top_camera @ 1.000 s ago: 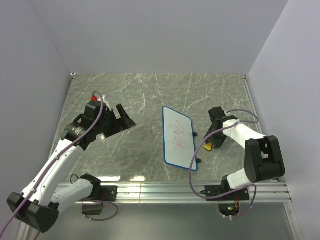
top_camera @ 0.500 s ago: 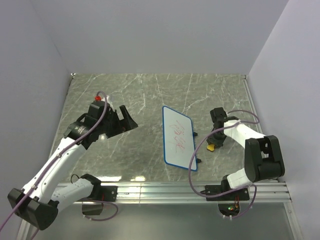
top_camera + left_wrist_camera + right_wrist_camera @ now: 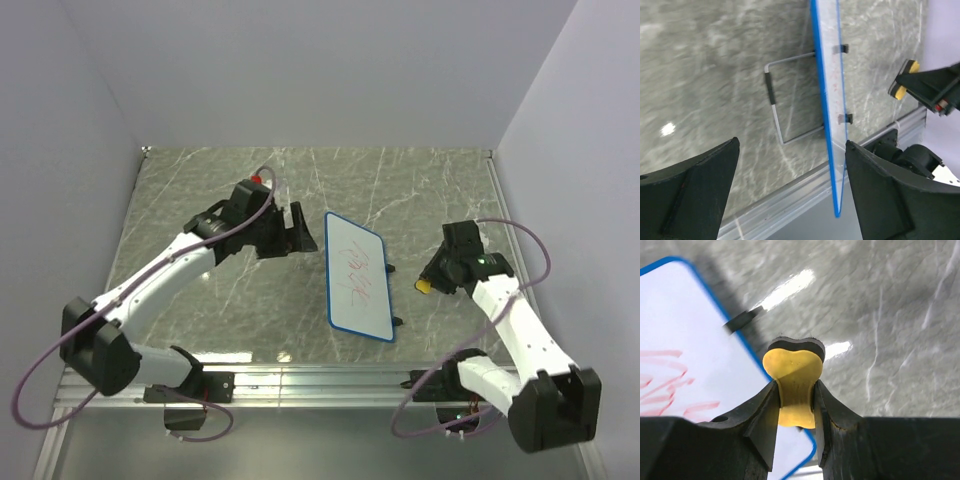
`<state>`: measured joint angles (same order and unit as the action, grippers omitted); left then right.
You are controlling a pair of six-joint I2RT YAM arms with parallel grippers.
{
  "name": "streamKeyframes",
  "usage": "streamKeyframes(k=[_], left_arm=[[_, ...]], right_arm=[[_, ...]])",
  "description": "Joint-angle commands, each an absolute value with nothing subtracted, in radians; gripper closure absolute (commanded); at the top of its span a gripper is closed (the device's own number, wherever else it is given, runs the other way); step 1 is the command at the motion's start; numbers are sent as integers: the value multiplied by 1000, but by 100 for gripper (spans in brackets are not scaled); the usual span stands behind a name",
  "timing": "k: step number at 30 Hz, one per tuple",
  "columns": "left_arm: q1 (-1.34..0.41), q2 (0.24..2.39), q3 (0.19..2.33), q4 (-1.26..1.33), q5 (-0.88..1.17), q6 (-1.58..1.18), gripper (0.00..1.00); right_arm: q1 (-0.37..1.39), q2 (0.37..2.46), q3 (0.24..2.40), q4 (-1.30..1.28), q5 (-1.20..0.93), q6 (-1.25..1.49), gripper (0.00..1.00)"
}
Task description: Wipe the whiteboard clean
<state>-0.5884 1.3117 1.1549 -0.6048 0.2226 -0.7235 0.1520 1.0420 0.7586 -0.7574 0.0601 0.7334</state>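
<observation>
Two robot arms reach over a grey marbled table (image 3: 230, 300), one on each side of the whiteboard (image 3: 357, 276). The left gripper (image 3: 297, 232) hovers with its jaws spread wide and nothing between them. The board's blue-framed edge lies just ahead of its fingertips, close but apart. From that wrist the whiteboard (image 3: 827, 100) shows nearly edge-on, propped at a tilt on a thin wire stand (image 3: 774, 102) that sits straight in front of the spread fingers. The right gripper (image 3: 432, 282) is clamped on a small yellow eraser (image 3: 424, 286), which pokes out beyond its fingertips. Seen from that wrist, the yellow eraser (image 3: 792, 365) is pinched at its waist. Ahead and to its left, the whiteboard (image 3: 680, 340) carries red scribbles (image 3: 670, 385). From above, the eraser is near the frame but not touching it.
</observation>
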Motion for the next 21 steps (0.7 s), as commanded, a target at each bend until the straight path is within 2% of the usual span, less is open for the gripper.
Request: streamKeyframes(k=[1,10,11,13,14,16,20,21], left_arm=[[-617,1390,1203,-499,310,-700,10],[-690,1552,1232,-408,356,-704,34],[-695,1561,1238,-407,348,-704,42],[-698,1583,1246,-408,345,-701,49],[-701,1589,1249,-410,342,-700,58],[-706,1601,1255,-411,337,-696,68],[-721,1617,1255,-423,322,-684,82],[-724,1623,1253,-426,312,-681,84]], right_arm=[[146,909,752,-839,3,753,100],[146,741,784,-942,-66,733,100],[146,736,785,-957,-61,730,100],[146,726,793,-972,-52,723,100],[144,724,796,-982,-52,723,100],[146,716,801,-977,-77,719,100],[146,715,790,-817,-266,729,100],[146,722,782,-766,-382,753,100]])
